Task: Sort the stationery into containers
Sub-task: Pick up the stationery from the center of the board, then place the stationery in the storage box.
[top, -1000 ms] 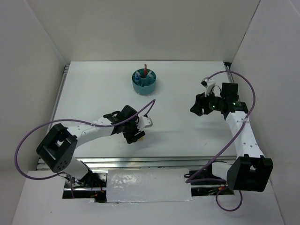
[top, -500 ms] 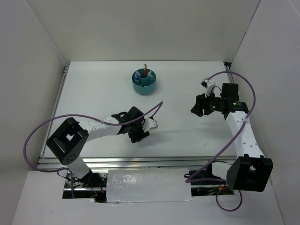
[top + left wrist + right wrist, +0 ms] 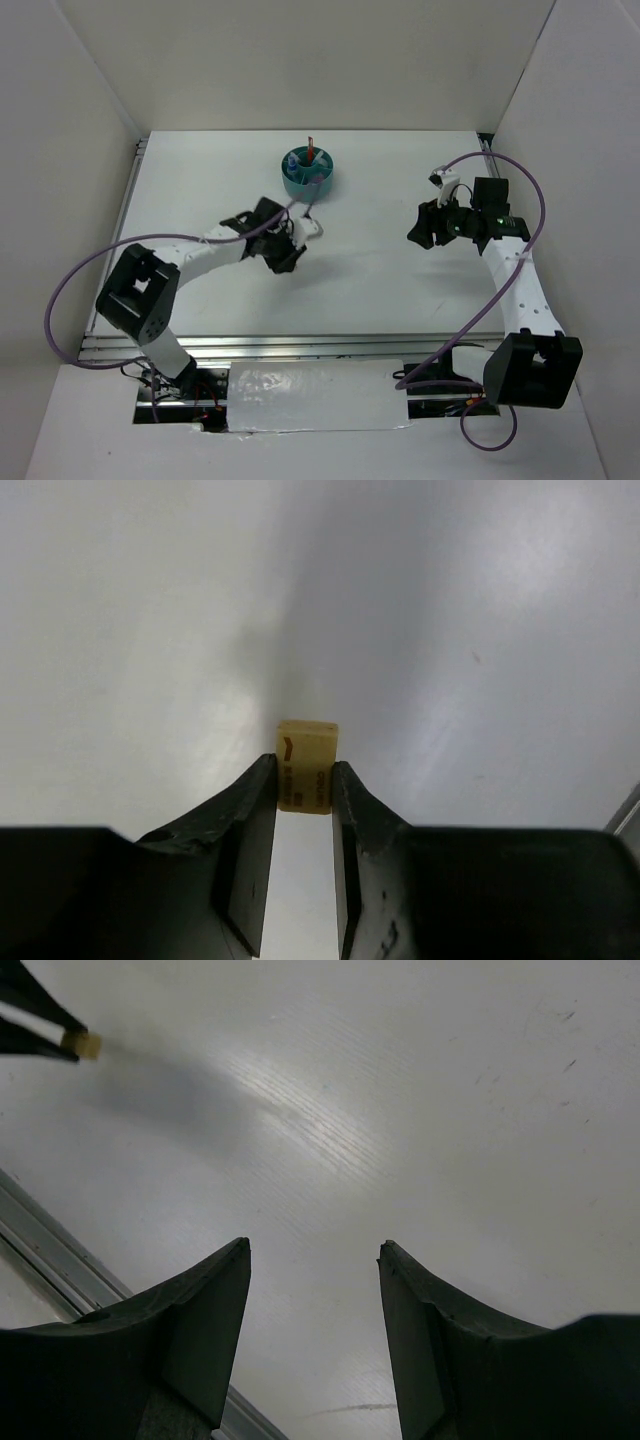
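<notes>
Left wrist view: we see the left pincer (image 3: 303, 770) clamped on a tiny tan block (image 3: 307, 740), brown print unreadable, lower end hidden; the right pincer (image 3: 313, 1248) stands apart.

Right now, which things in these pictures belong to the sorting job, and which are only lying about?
For the job:
- small tan rectangular block, shut in the left pincer
- round teal plastic organiser, a thin reddish pen standing in it

Only there:
- purple cable
- metal rail at the near edge
- right pincer, open and empty
</notes>
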